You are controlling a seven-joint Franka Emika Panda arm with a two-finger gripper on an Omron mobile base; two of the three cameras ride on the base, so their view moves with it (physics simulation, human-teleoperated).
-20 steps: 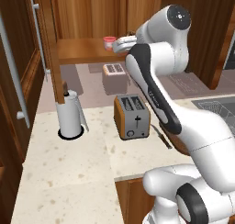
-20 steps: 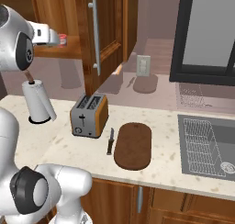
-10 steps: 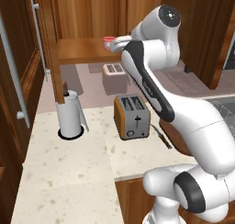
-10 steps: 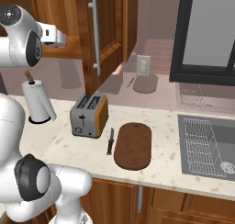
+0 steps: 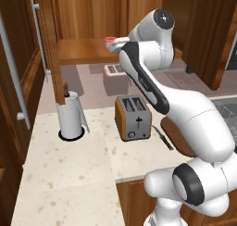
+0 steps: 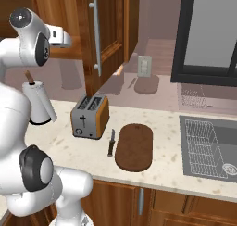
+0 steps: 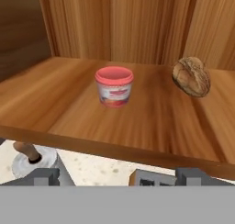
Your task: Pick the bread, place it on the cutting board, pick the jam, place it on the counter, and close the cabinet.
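The hand (image 7: 119, 176) is pointing into the open cabinet (image 5: 88, 16), level with the front edge of its shelf (image 7: 137, 126). In the hand view its two fingertips (image 7: 43, 176) are rising at the bottom, well apart from each other with nothing between them, so the hand is released and gripping nothing.

On the shelf the jam (image 7: 114, 86) is standing upright at about 12 o'clock from the hand, a little toward 11, well apart from the fingertips. The bread (image 7: 191, 76) is lying farther back at about 1 o'clock, near the cabinet's rear wall and apart from the jam. In the left base view the jam (image 5: 109, 40) is showing just beside the arm's wrist near the shelf's middle.

Below, on the table (image 6: 176, 169), the cutting board (image 6: 134, 146) is lying flat and bare, with a knife (image 6: 111, 142) just beside it at its 9 o'clock in the right base view. The toaster (image 6: 90, 116) is standing beyond the knife, and the paper towel roll (image 6: 39, 102) is standing farther toward 9 o'clock, near the wall. A cabinet door (image 6: 104, 33) with a steel bar handle is hanging open above the toaster. The sink (image 6: 210, 148) is sitting at 3 o'clock from the board.
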